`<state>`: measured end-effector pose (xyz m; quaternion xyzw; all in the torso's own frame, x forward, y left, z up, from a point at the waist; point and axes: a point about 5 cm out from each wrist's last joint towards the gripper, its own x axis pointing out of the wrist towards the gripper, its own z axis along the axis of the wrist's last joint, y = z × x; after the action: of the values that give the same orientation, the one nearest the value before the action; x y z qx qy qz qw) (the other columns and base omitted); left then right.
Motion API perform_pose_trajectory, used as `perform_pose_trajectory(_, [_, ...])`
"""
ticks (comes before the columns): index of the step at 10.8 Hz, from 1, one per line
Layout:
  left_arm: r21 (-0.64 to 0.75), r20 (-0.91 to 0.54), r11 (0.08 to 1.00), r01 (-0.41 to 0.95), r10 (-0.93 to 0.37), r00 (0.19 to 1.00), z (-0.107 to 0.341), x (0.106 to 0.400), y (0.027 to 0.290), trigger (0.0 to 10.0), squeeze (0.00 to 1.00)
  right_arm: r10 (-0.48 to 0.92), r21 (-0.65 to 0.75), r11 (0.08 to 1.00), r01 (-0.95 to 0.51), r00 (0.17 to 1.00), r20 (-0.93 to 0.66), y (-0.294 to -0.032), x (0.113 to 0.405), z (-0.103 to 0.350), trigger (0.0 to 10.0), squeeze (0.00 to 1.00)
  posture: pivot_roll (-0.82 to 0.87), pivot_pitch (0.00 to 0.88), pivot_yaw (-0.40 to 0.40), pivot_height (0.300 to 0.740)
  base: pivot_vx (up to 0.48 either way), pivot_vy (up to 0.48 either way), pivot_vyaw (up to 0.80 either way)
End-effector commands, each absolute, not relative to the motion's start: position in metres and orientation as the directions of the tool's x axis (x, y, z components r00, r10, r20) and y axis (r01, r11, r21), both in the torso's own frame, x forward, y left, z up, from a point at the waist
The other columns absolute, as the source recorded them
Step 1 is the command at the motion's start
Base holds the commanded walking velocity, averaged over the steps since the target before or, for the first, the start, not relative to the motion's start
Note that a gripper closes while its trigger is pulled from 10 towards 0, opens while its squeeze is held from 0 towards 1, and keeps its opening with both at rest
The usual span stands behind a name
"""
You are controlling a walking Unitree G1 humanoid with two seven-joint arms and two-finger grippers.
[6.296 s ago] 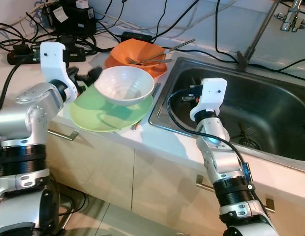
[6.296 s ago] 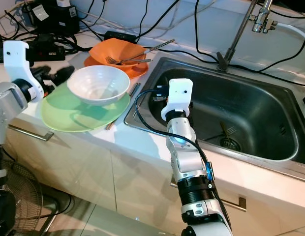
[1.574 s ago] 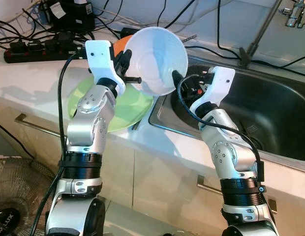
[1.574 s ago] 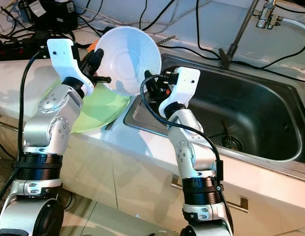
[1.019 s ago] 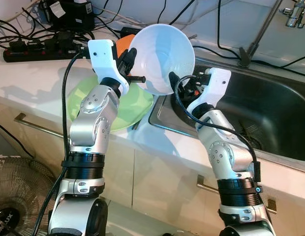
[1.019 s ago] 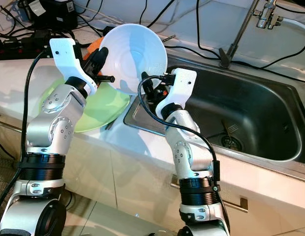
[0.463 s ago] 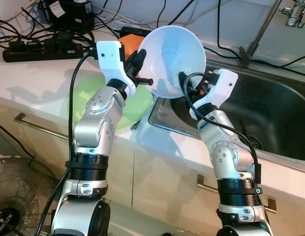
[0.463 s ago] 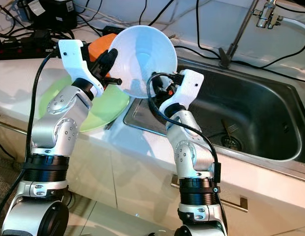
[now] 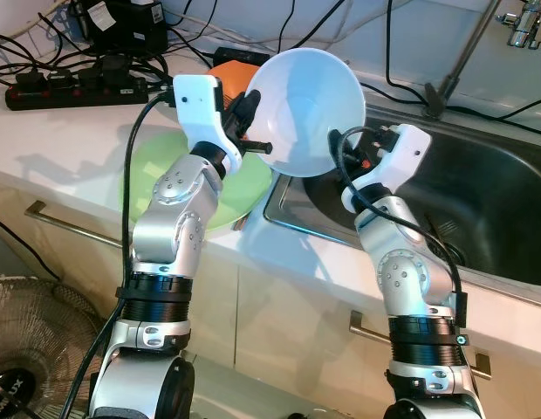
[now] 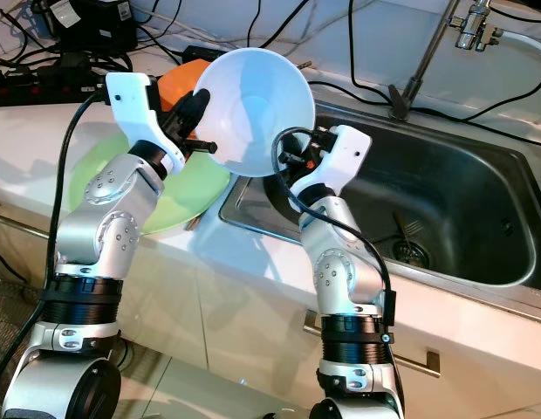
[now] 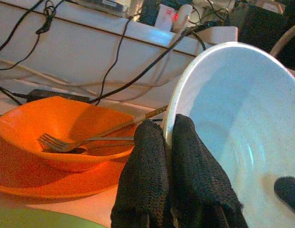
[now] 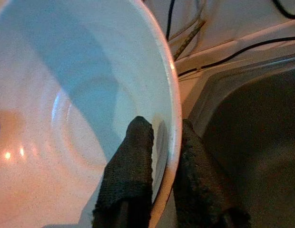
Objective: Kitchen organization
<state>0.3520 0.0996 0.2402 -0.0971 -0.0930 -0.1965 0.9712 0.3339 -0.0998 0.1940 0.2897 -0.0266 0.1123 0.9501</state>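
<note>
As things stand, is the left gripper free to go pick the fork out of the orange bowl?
Probably not: the left gripper is shut on the white bowl rim. The fork lies unobstructed in the orange bowl.

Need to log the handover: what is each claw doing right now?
Left claw: closed on the rim of the white bowl.
Right claw: open around the white bowl's opposite rim.

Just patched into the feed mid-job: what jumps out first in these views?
The white bowl, tilted on its side in the air at the sink's near-left corner, with the left gripper pinching one side of its rim and the right gripper open around the other. Behind it on the cable-strewn counter sits an orange bowl with a fork in it, and beside that a green plate.
</note>
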Motion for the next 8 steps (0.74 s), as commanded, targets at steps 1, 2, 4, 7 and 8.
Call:
perform_pose_trajectory(1, [-0.130, 0.256, 0.898, 0.421, -0.380, 0.889, 0.2495, 0.3492, 0.0955, 10.0, 0.00, 0.219, 0.554, 0.798, -0.237, 0.971, 0.100, -0.0952, 0.3349, 0.1921, 0.0, 0.00, -0.07, 0.040, -0.084, 0.740, 0.000, 0.000, 0.00])
perform_pose_trajectory(2, [-0.128, 0.256, 0.898, 0.421, -0.381, 0.889, 0.2496, 0.3492, 0.0955, 10.0, 0.00, 0.220, 0.559, 0.794, -0.238, 0.970, 0.100, -0.0950, 0.3350, 0.1920, 0.0, 0.00, -0.07, 0.040, -0.084, 0.740, 0.000, 0.000, 0.00])
perform_pose_trajectory(4, [-0.114, 0.252, 0.902, 0.416, -0.379, 0.891, 0.2493, 0.3498, 0.0963, 10.0, 0.00, 0.219, 0.563, 0.792, -0.238, 0.970, 0.101, -0.0950, 0.3351, 0.1923, 0.0, 0.00, -0.07, 0.040, -0.081, 0.740, 0.000, 0.000, 0.00])
perform_pose_trajectory(7, [-0.099, 0.252, 0.900, 0.425, -0.390, 0.886, 0.2488, 0.3497, 0.0949, 10.0, 1.00, 0.212, 0.563, 0.793, -0.233, 0.972, 0.104, -0.0960, 0.3353, 0.1929, 0.0, 0.00, -0.07, 0.039, -0.080, 0.740, 0.000, 0.000, 0.00])
perform_pose_trajectory(8, [-0.097, 0.253, 0.901, 0.424, -0.389, 0.886, 0.2489, 0.3498, 0.0950, 10.0, 1.00, 0.208, 0.565, 0.792, -0.231, 0.972, 0.106, -0.0968, 0.3356, 0.1934, 0.0, 0.00, -0.07, 0.041, -0.082, 0.740, 0.000, 0.000, 0.00])
